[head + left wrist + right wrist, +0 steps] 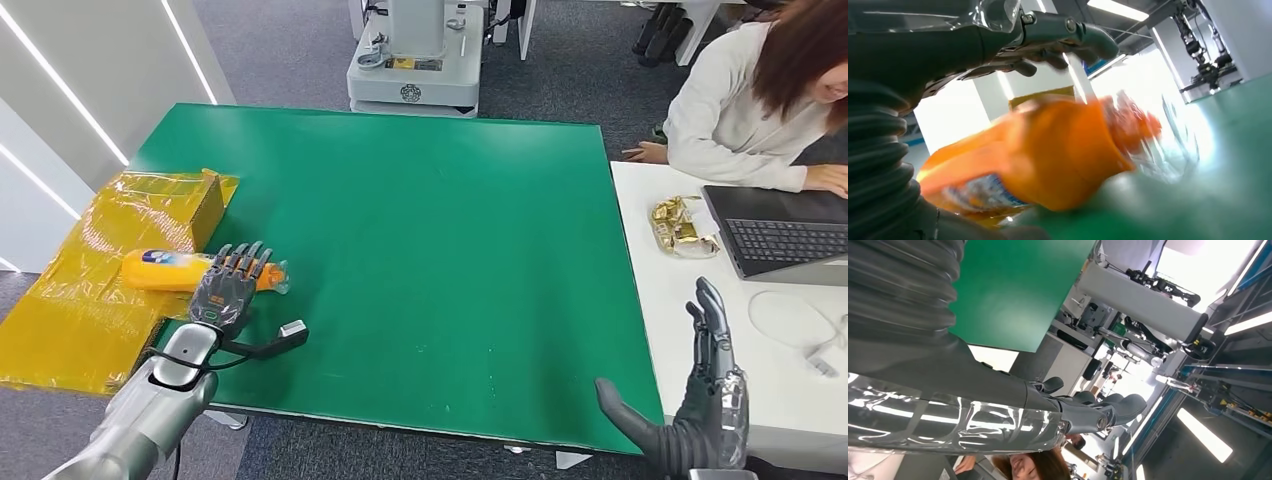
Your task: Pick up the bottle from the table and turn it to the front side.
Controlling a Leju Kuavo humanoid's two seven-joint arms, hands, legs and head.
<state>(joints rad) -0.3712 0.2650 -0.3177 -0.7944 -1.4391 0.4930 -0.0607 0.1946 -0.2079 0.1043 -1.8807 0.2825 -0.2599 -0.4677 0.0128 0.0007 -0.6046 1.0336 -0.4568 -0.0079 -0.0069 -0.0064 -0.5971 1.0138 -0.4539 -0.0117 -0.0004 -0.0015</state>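
At the far left of the head view a cardboard box wrapped in yellow film (95, 275) lies against the left edge of the green bench (430, 250). An orange bottle (165, 270) lies on its side across the meeting of box and bench, its label end over the yellow film and its neck end pointing onto the green surface. The left hand (228, 285) rests over the bottle near its neck, with its fingers (245, 262) held open above the orange body. The left wrist view shows the bottle (1048, 155) lying on the green surface with the dark fingers (1068, 37) arching above it and the palm side below; they are open, not clasped around it. A small camera with a black cable is mounted on the left wrist, above the bench.

Toward the right, the right hand (700, 400) stands at the bench's near right corner, fingers extended upward and apart, thumb out, holding nothing. Beyond it is a white bench (680, 300) carrying a gold-wrapped item (682, 225), a laptop (780, 235) and a white cable (800, 325). A person (745, 95) in a white top sits at the laptop.
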